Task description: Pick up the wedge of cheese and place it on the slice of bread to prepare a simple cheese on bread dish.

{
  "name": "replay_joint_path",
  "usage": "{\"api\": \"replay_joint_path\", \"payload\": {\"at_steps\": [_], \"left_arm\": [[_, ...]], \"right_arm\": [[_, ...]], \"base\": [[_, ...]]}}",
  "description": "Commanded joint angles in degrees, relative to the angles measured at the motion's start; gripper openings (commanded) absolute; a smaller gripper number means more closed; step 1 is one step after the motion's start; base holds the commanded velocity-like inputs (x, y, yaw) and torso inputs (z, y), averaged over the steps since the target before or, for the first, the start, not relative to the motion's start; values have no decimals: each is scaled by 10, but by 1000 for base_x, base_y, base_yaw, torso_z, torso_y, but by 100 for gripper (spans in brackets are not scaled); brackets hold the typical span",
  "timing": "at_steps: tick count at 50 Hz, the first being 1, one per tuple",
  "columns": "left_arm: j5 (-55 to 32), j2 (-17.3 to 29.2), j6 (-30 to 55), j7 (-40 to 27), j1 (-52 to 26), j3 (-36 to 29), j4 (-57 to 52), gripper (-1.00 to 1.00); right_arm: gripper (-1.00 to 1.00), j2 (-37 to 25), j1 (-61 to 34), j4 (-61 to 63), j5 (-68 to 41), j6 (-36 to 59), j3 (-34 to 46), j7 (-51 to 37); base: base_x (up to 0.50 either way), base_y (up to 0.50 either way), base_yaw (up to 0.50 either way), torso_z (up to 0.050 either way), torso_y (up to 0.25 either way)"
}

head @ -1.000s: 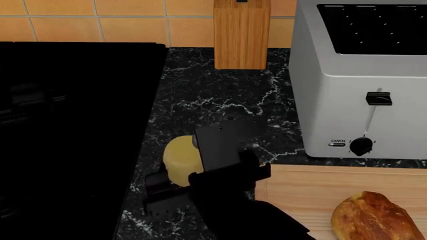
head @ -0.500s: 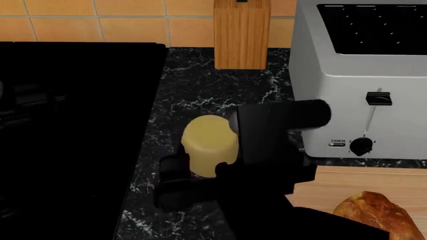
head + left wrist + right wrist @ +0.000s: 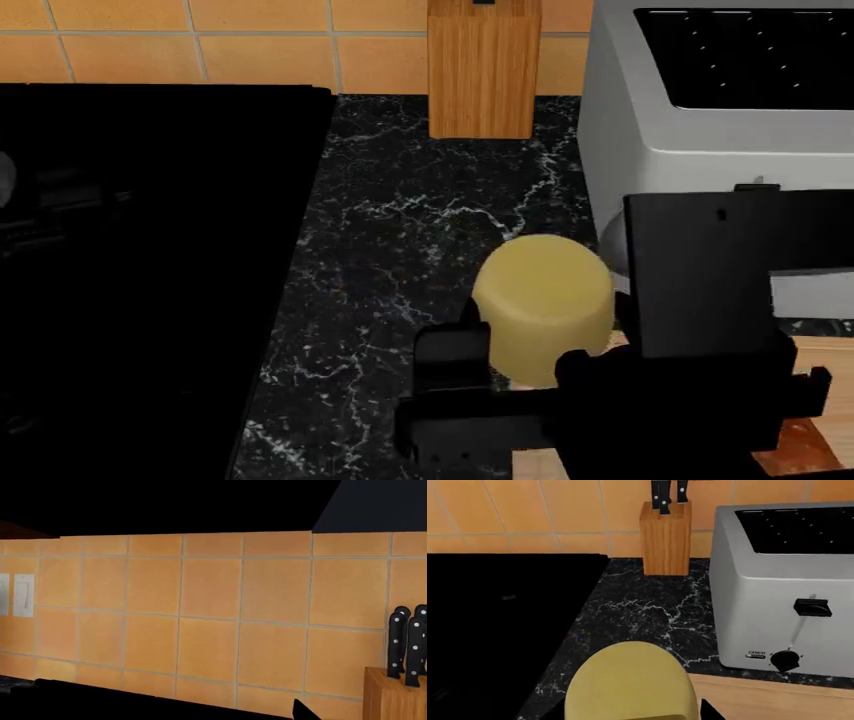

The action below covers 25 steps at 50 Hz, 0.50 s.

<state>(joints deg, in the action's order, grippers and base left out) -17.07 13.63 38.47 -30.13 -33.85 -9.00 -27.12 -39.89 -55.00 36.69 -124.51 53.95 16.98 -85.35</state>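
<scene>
One gripper active: right gripper (image 3: 514, 375) clenched on wedge of cheese (image 3: 543, 305), now lifted off counter (image 3: 400, 220), carried right toward cutting board (image 3: 814, 385) since a second ago. Slice of bread (image 3: 797, 447) mostly hidden. Left gripper unseen, state unknown.

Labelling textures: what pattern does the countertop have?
Black marble with white veins on the countertop, clearest in the head view.

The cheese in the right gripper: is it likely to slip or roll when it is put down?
The cheese looks smooth and rounded, so it may slip somewhat in the right gripper. It keeps its shape while held, so it is probably firm. As a stubby cylinder, it would likely stand on a flat end but roll on its side, especially on the lumpy bread.
</scene>
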Motion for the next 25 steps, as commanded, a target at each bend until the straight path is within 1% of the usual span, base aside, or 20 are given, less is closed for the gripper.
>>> {"api": "replay_joint_path", "payload": {"at_steps": [1,4,8,12,21,22,25], "left_arm": [[-3,2,0,-1,-1,-2,1,100],[-3,3,1,-3,-1,-3,1,100],[-4,4,0,-4,0,-3,-1,100],[-5,5,0,-4,0,-3,0,100],[-5,6,-1,-6,0,-5,-2,100],[-5,6,-2,-8,0,-4,-3,100],[-6,6,-1,-7,-1,-5,0,100]], "right_arm": [[-100,-130,-20,58,-65,-105,49,-31],[-100,-154,-12,67,-64,-118,36,-26],[-100,-185,38,77,-41,-136,7,-7],[-100,-210,66,83,-30,-143,-10,4],[-100,-250,101,79,-8,-143,-37,32],[-100,-258,99,79,-5,-131,-31,26],[-100,-270,129,81,15,-138,-49,44]], "base": [[0,0,0,0,0],[0,0,0,0,0],[0,0,0,0,0],[0,0,0,0,0],[0,0,0,0,0],[0,0,0,0,0],[0,0,0,0,0]]}}
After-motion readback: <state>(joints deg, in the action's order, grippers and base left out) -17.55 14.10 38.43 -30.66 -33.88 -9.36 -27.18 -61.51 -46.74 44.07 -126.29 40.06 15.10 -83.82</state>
